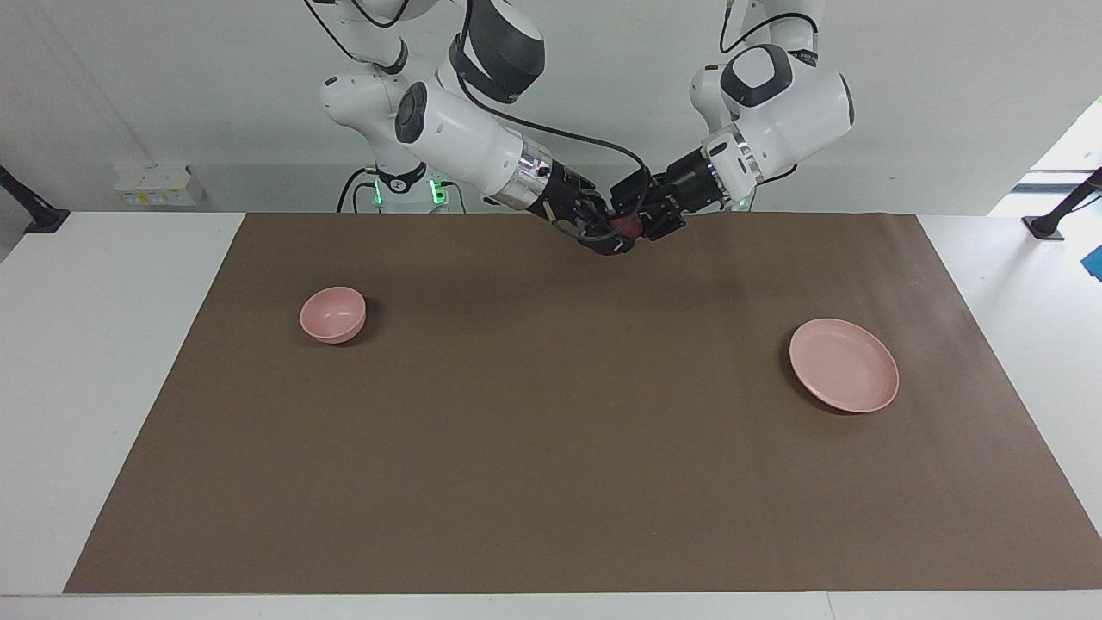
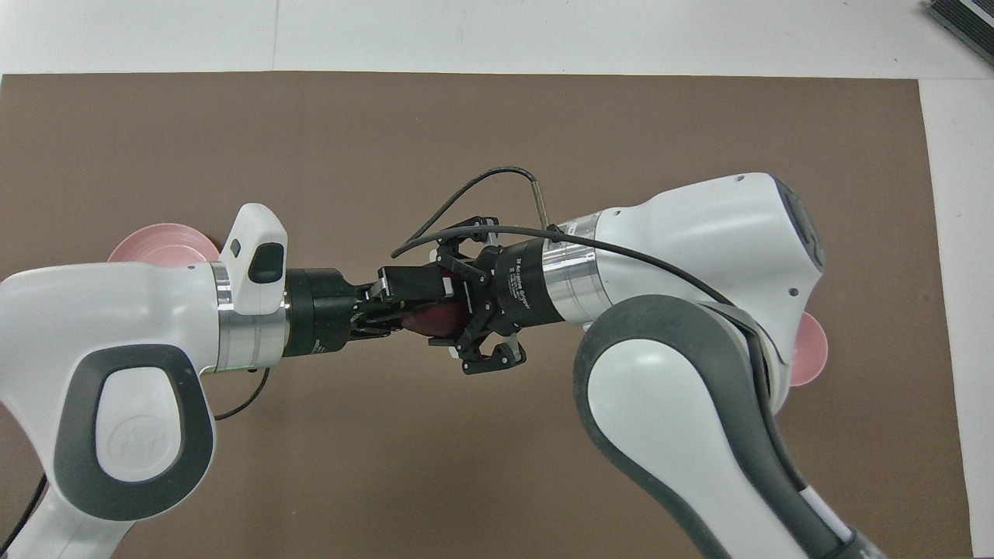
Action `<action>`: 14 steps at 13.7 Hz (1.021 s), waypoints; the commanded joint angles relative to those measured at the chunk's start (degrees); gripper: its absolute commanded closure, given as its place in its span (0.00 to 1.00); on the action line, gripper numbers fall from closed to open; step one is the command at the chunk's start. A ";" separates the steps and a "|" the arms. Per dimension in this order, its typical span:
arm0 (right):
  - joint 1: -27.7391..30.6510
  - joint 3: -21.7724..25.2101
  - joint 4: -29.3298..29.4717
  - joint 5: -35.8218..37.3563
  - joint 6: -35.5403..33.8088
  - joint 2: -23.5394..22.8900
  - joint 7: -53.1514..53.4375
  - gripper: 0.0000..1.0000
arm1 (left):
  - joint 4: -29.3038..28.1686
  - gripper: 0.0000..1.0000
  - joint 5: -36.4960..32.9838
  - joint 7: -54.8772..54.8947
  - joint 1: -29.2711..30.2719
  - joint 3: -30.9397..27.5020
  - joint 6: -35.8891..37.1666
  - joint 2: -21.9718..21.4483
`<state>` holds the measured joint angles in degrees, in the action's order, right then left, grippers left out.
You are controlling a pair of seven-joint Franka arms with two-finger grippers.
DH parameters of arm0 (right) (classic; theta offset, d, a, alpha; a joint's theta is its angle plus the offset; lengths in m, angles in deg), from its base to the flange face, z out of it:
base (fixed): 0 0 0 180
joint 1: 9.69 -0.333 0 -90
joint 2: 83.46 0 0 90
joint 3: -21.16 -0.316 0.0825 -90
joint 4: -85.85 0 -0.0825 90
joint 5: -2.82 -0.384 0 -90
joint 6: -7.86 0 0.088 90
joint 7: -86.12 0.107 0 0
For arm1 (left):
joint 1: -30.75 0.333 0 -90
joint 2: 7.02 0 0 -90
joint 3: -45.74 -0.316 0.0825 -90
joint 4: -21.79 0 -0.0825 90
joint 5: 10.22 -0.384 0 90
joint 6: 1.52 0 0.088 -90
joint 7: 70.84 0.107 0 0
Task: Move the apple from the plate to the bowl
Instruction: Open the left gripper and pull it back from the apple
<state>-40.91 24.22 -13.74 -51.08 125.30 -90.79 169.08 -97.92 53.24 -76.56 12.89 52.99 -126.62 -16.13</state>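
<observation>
Overhead view shows both arms meeting over the mat [image 2: 497,140], left gripper [image 2: 423,304] and right gripper [image 2: 458,307] both pinching the apple [image 2: 435,318] aloft between them.

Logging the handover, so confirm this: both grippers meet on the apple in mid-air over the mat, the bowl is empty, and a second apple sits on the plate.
One detail is wrong: the plate is empty in the facing view. The rest stands: the left gripper and right gripper meet on the apple above the mat, and the bowl is empty.
</observation>
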 commanded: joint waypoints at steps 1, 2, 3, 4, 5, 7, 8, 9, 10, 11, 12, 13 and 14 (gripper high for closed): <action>2.64 0.37 0.54 0.45 -5.18 -0.23 -1.04 0.99 | -0.26 0.37 -1.83 -0.79 0.09 -1.09 2.76 -2.32; 4.05 0.45 0.54 1.16 -7.82 0.21 -1.31 0.99 | -0.26 0.27 -3.24 -0.88 0.18 -1.09 3.20 -2.49; 5.19 0.46 0.54 1.68 -9.15 0.56 -1.22 0.99 | -0.17 0.03 -3.86 -1.05 0.27 -1.18 3.72 -2.75; 5.99 0.46 0.54 2.13 -10.47 0.65 -1.14 0.99 | -0.17 0.00 -5.70 -1.40 0.27 -1.18 3.90 -2.93; 6.69 0.46 0.54 2.56 -11.79 0.83 -1.22 0.99 | 0.00 0.00 -7.54 -2.54 0.27 -1.10 3.90 -3.28; 7.57 0.46 0.54 3.36 -13.20 1.00 -1.22 0.99 | 0.88 0.00 -8.70 -3.86 0.19 -1.09 3.99 -3.28; 7.66 0.46 0.54 3.53 -13.38 1.09 -1.14 0.98 | 0.88 0.00 -8.79 -3.95 0.36 -1.27 4.60 -3.28; 7.92 0.54 0.63 4.58 -14.16 1.09 -1.05 0.97 | 0.97 0.00 -9.75 -4.04 1.41 -1.36 6.09 -3.37; 8.71 0.54 0.63 6.50 -15.56 1.18 -1.31 0.97 | 1.49 0.00 -12.46 -4.21 3.24 -1.27 7.84 -3.81; 9.59 0.46 0.80 9.66 -17.15 1.18 -1.48 1.00 | 2.19 0.00 -15.18 -4.83 4.65 -1.36 10.29 -4.16; 10.21 0.46 0.98 12.56 -18.29 1.53 -1.57 1.00 | 3.33 0.00 -18.34 -5.61 6.32 -1.36 12.41 -4.51; 10.47 0.54 0.98 15.02 -18.83 1.97 -1.57 1.00 | 4.56 0.00 -22.46 -5.97 8.16 -1.27 14.26 -4.60; 11.26 0.54 0.98 17.83 -19.61 2.23 -1.84 1.00 | 5.79 0.00 -26.07 -6.32 9.14 -1.27 16.19 -4.60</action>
<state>-31.45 25.12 -12.89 -37.72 107.77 -90.05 168.23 -94.64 33.38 -80.84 19.27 51.44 -115.01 -19.82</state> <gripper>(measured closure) 0.308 0.000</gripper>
